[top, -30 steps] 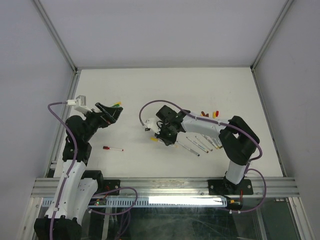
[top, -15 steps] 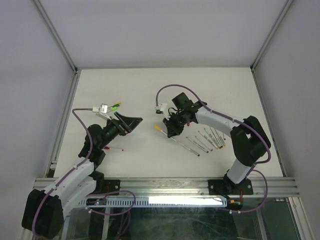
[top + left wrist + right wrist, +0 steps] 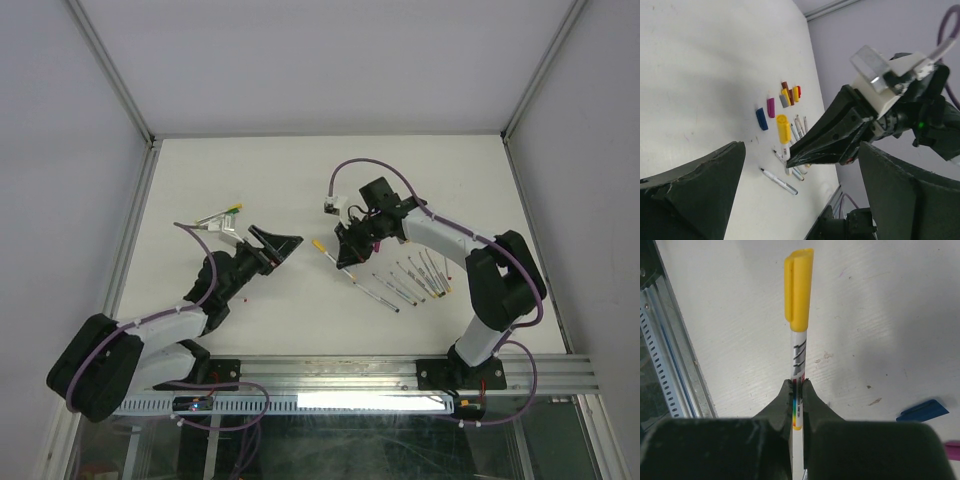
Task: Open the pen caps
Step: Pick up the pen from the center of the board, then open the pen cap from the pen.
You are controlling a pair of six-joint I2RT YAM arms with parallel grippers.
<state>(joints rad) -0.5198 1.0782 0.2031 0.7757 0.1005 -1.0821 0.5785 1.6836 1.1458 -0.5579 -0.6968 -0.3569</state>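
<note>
Closest to the near edge of the tabletop (image 3: 250, 170), right of centre, a row of bare pen barrels (image 3: 385, 290) lies loose with the caps off. Just beyond them, the right gripper (image 3: 798, 386) is clamped on the lower barrel of one pen (image 3: 798, 352), around the middle of the tabletop.

That pen's long axis runs leftward from the right gripper. Its yellow cap (image 3: 799, 290) is on the free end and points at the left gripper (image 3: 283, 243). The left gripper holds nothing. Its jaws are spread wide, with the mouth facing the cap and just short of it. It is the nearer hand to the cap, and nothing stands between them.

The next move probably calls for the left jaws to slide over the cap along that axis. From overhead it is hard to tell whether cap and gap line up exactly.

Farther back, loose caps (image 3: 771, 107) lie grouped beside the right arm. Near the left edge lie two pens (image 3: 232, 209) with green and yellow ends.
</note>
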